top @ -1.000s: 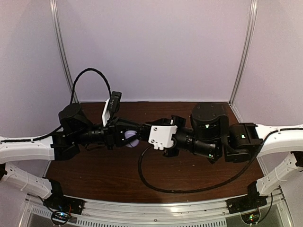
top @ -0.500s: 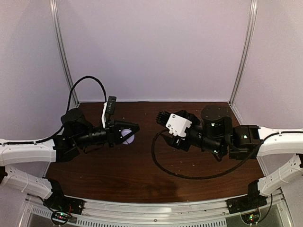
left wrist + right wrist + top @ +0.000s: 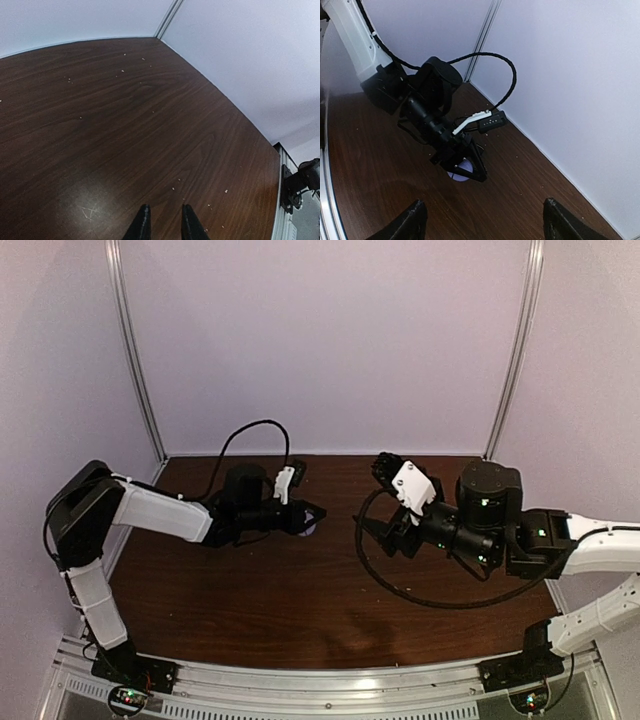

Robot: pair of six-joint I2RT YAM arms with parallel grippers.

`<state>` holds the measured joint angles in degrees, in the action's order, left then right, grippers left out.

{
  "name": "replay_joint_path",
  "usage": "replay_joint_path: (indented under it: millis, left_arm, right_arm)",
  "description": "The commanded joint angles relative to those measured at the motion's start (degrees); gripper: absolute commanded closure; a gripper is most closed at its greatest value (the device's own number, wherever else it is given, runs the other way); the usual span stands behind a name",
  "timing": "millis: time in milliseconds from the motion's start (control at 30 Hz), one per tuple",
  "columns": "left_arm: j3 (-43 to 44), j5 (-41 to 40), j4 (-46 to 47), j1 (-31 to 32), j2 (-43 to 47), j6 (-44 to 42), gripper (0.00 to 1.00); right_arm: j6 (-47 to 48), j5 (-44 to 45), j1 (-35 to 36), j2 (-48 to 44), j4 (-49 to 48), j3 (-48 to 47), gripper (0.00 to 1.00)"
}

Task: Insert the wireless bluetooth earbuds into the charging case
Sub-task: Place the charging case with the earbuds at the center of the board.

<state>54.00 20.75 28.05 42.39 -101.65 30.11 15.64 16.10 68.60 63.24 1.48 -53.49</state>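
The table (image 3: 125, 125) ahead of the left gripper (image 3: 164, 226) is dark reddish-brown with flowing wood grain. It is dotted with tiny pale specks and has a dull whitish sheen close to the fingertips. That gripper's 2 fingers are black, and so are the 2 fingers of the right gripper (image 3: 487, 222). Beneath the left gripper's tips shows a round thing (image 3: 461, 176), whitish-lilac and too small to identify. The left arm (image 3: 160, 510) is white-shelled with black joints. Behind the right gripper is a white block (image 3: 413, 485), and further back are green lights (image 3: 483, 503). The walls (image 3: 330, 340) are pale lilac-grey.
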Motion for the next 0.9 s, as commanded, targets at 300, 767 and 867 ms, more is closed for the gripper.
replay_joint_path:
  millis: [300, 767, 867]
  left_arm:
    - [21.9, 2.3, -3.9, -5.2, -24.7, -1.6, 1.00]
    - [31.9, -2.2, -13.6, -6.8, -30.4, -5.9, 0.53]
    - [35.3, -3.4, -17.5, -7.2, -29.7, -7.8, 0.41]
  right_arm:
    - [-6.4, -1.7, -2.3, -6.0, -1.3, 4.6, 0.00]
    - [-9.0, -2.9, -4.4, -5.9, -0.3, 4.2, 0.00]
    - [-10.3, -2.8, -4.7, -5.6, 1.1, 3.3, 0.00]
